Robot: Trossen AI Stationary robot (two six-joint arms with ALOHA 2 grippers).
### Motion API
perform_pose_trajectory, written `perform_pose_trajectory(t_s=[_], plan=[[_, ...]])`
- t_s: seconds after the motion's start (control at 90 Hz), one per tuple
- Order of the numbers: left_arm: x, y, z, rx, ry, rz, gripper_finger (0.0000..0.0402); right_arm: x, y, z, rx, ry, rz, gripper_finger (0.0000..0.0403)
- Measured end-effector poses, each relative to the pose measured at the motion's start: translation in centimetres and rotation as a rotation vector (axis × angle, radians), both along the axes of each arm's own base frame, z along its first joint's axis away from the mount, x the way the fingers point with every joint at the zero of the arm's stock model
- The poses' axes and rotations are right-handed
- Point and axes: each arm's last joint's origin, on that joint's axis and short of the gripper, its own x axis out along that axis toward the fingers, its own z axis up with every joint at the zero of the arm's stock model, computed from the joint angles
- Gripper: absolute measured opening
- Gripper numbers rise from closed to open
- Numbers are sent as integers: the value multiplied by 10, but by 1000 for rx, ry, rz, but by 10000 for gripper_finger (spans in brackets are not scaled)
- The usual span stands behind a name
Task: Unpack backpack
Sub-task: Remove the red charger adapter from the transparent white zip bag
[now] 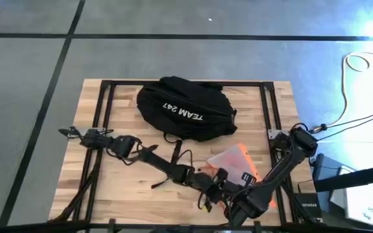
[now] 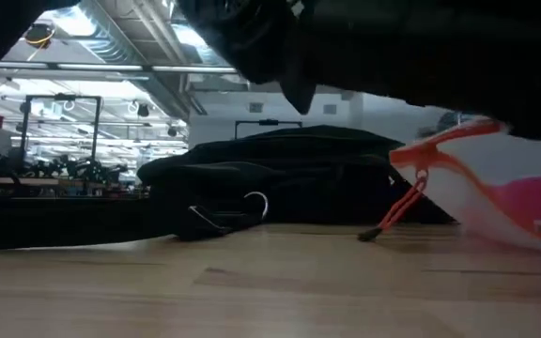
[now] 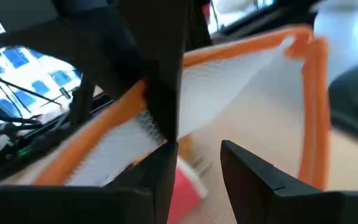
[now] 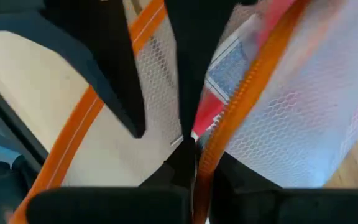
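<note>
The black backpack [image 1: 183, 107] with white lettering lies on the far middle of the wooden table. Nearer the front lies a white mesh pouch [image 1: 235, 162] with an orange zip edge. It holds something pink and red [image 3: 188, 186]. My right gripper [image 4: 194, 165] is shut on the pouch's orange edge. My left gripper [image 3: 194, 168] is open right beside it, with its fingers over the pouch's mesh. I cannot tell whether they touch it. In the low view the pouch [image 2: 496, 188] is tilted and its orange pull cord [image 2: 404, 207] hangs down. My right gripper pinches the pouch's orange zip edge [image 4: 211, 149] between its two fingers, at the pouch's near end. That end is raised and the pouch sits tilted. Whether its far end rests on the table cannot be told.
Black straps and a metal clip [image 2: 224, 214] from the backpack trail onto the wood in front of it. Black frame bars [image 1: 102, 110] run along the tabletop's left and right sides. Bare wood [image 1: 128, 188] lies at the near left.
</note>
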Motion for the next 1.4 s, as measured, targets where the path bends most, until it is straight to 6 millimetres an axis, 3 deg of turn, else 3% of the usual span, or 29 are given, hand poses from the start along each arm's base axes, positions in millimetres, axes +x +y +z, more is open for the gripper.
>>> perform_pose_trajectory(t_s=[0.311, 0.722, 0.989, 1.4], plan=[[5, 4, -8, -183, 18, 82, 110, 1, 1, -1, 0, -11, 1, 2], [9, 15, -12, -289, 52, 117, 38, 10, -5, -1, -16, -55, -22, 2], [9, 18, -14, -303, 71, 194, 3, 17, -8, -1, -22, -96, -15, 2], [7, 13, -17, -171, 65, 226, 1, 16, -4, -1, -1, -116, -6, 0]])
